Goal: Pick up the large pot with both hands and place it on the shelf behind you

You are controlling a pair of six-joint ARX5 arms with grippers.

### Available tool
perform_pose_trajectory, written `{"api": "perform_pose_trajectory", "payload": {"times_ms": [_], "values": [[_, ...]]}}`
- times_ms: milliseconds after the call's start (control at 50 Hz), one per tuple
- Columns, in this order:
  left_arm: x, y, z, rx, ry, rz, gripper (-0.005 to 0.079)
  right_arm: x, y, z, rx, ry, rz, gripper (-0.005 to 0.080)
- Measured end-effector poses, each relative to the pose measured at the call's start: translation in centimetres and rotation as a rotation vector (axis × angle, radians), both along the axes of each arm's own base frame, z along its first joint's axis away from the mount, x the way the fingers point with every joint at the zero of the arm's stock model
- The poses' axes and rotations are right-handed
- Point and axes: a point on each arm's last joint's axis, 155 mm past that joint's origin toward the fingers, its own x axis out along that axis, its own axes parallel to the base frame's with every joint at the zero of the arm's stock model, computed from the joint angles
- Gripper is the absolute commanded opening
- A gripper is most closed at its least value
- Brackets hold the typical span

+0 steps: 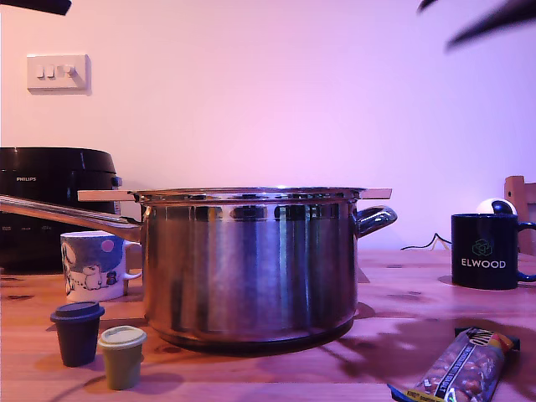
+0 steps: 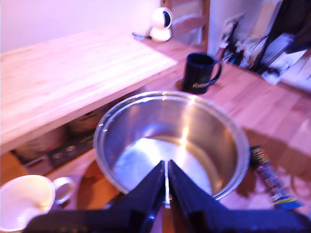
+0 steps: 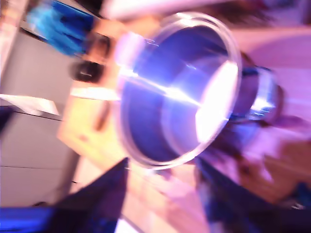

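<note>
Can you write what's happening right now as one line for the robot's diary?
stage: approach | large pot: on table, not lifted | my first gripper: shut, above pot rim | my second gripper: open, near pot, blurred | shelf: bare

My first gripper (image 2: 167, 182) hangs above the pot (image 2: 170, 141) with fingers together; my second gripper (image 3: 163, 194) hangs spread.

We see large pot (image 1: 251, 268): shiny steel, upright on wood table, empty inside, no lid. Long straight handle points toward exterior view's left, short loop handle toward its right. Pale wooden shelf (image 2: 73, 77) lies just behind pot.
</note>
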Motion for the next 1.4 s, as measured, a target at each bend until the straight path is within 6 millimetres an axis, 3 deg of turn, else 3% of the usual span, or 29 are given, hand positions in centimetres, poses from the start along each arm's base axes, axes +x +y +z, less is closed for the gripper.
{"api": "perform_pose_trajectory", "payload": {"times_ms": [100, 260, 340, 400, 540, 780, 940, 1220, 1400], "values": [[0.7, 0.5, -0.5, 0.038, -0.007, 0.030, 0.0026, 0.7, -0.1, -1.5, -0.060, 0.021, 0.005, 0.0633], [2.3, 1.8, -2.7, 0.172, -0.016, 0.066, 0.0421, 1.9, -0.1, -3.1, -0.148, 0.018, 0.023, 0.0633], [3.1, 2.7, -4.4, 0.257, 0.020, 0.101, 0.0551, 2.3, -0.2, -3.7, -0.178, 0.018, 0.028, 0.0633], [3.4, 3.5, -5.7, 0.345, 0.049, 0.120, 0.0597, 2.6, -0.4, -4.0, -0.204, 0.006, 0.032, 0.0633], [3.5, 4.2, -8.1, 0.527, 0.124, 0.114, 0.0607, 3.3, -0.4, -4.1, -0.220, -0.019, 0.051, 0.0633], [3.7, 2.2, -8.6, 0.685, 0.156, -0.010, 0.0607, 3.9, -0.3, -4.3, -0.226, -0.038, 0.057, 0.0633], [4.7, 1.2, -9.2, 0.764, 0.174, -0.114, 0.0607, 4.0, -0.3, -4.2, -0.233, -0.055, 0.070, 0.0633], [5.3, 1.0, -13.2, 0.885, 0.283, -0.288, 0.0607, 4.2, -0.3, -4.1, -0.232, -0.070, 0.070, 0.0633], [6.2, 0.6, -13.3, 0.929, 0.225, -0.372, 0.0607, 4.4, -0.2, -4.0, -0.231, -0.078, 0.070, 0.0633]]}}
